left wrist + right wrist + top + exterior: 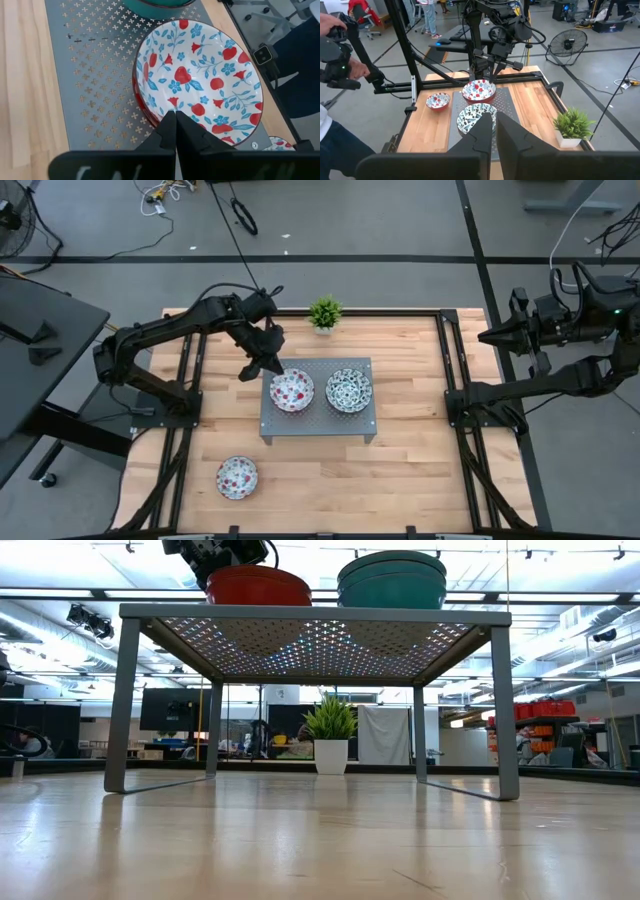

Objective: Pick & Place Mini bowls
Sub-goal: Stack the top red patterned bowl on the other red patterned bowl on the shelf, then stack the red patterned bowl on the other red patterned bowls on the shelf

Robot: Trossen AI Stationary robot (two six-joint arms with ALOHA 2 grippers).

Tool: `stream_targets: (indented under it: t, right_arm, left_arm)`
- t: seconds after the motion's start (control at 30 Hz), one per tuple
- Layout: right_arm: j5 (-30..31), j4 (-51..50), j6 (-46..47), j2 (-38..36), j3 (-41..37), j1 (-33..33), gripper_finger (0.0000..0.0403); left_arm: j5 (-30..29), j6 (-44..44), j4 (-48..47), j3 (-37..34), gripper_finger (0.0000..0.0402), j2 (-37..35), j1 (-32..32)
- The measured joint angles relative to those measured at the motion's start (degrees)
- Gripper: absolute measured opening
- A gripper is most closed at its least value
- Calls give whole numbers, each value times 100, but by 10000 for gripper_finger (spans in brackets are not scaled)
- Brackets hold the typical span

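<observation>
We count three bowls. Two sit side by side on the grey rack (318,425) mid-table: a red rack bowl (292,391) on its left half, a dark bowl (349,390) on its right. In the low view each rack bowl could be a stack, but we cannot tell how many. A third, the loose red bowl (237,477), sits on the wooden table (420,470) near the front left, well apart from the rack. One plant (325,313) stands behind the rack.

Left gripper (270,367) hangs just over the red rack bowl's back-left rim, jaws closed together, nothing between them. Right gripper (487,337) waits off the table's right edge, high up; jaws narrow, holding nothing.
</observation>
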Motion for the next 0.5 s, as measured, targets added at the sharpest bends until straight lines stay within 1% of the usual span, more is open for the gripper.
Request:
stream_targets:
  t: [0.3,0.5]
  right_arm:
    - [0,0,0,0,0,0,29]
    - [-1,-1,0,0,0,0,29]
  left_arm:
    - [4,-260,-46,2,1,-65,0]
    - [-4,-664,-56,129,1,-204,-190]
